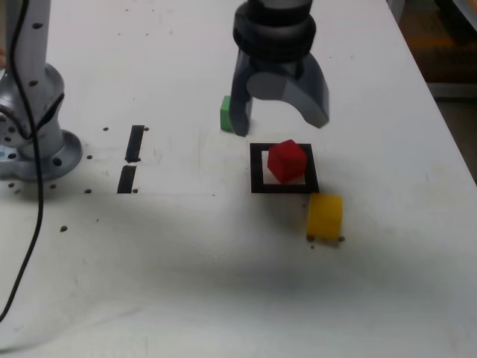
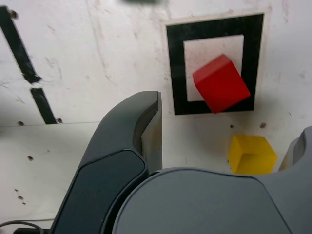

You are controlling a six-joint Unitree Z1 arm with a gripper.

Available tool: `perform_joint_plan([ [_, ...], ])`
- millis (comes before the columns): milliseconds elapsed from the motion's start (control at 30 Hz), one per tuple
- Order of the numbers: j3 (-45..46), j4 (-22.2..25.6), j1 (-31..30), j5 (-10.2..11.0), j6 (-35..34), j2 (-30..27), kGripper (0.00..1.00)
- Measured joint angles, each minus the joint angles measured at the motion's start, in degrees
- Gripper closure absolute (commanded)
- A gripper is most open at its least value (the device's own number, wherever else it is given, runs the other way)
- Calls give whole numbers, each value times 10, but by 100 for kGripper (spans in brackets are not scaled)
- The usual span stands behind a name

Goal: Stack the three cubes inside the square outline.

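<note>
Red cube [image 1: 287, 160] sitting inside the square outline [image 1: 257, 168], turned at an angle to the black frame, one corner reaching over the tape on the exterior view's right. Nothing resting on top of it. Yellow cube [image 1: 325, 216] lying outside the outline, just beside its near corner toward the exterior view's right, not touching the red one. Green cube [image 1: 225, 114] standing beyond the outline toward the exterior view's left, partly hidden behind one gripper finger. Gripper [image 1: 282, 119] hanging above the far edge of the outline, jaws spread wide, gripping nothing. Two short black strips [image 1: 131, 158] lying almost end to end toward the exterior view's left on the white table [image 1: 223, 283].
</note>
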Motion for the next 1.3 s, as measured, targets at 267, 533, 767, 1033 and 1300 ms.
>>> perform_joint_plan([
  [267,-51,-13,-32,-8,-10,34,2],
  [533,-84,-12,-60,-31,-9,65,2],
  [767,-110,-14,-74,-42,-7,103,1],
  [1033,-140,-16,-78,-48,-10,135,1],
  [1300,-143,-23,-79,-44,-16,147,0],
])
